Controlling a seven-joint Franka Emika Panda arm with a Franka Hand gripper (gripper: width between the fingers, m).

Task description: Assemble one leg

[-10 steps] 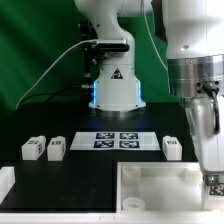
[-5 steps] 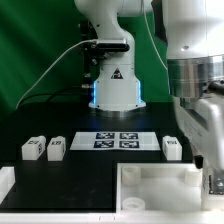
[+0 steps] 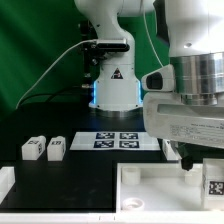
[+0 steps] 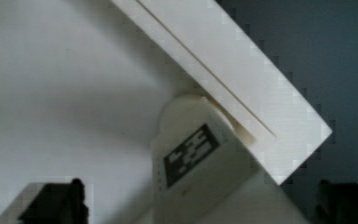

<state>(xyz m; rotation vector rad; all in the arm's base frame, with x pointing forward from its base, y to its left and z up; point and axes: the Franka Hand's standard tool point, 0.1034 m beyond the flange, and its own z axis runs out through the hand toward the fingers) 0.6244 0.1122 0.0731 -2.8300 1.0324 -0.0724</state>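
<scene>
One leg [image 4: 197, 158], a white post with a black-and-white tag, stands in a corner of the large white panel [image 4: 69, 90] against its raised rim. In the exterior view that leg [image 3: 214, 185] is at the far right of the panel [image 3: 150, 180]. My gripper [image 4: 204, 200] straddles this leg; its dark fingers [image 4: 55, 200] stand wide apart, with a gap to the leg, so it is open. In the exterior view the gripper [image 3: 207, 170] is mostly in view at the right. Two more legs [image 3: 32, 148] [image 3: 57, 148] lie at the exterior view's left.
The marker board [image 3: 118, 139] lies in front of the robot base [image 3: 113, 85]. The gripper's bulky white body [image 3: 185, 115] hangs over the table at the exterior view's right and hides the spot beside the marker board. A green backdrop stands behind.
The wrist has turned and the gripper's white body has swung toward the exterior view's left, covering the leg beside the marker board. The tagged leg in the panel corner has stayed in place.
</scene>
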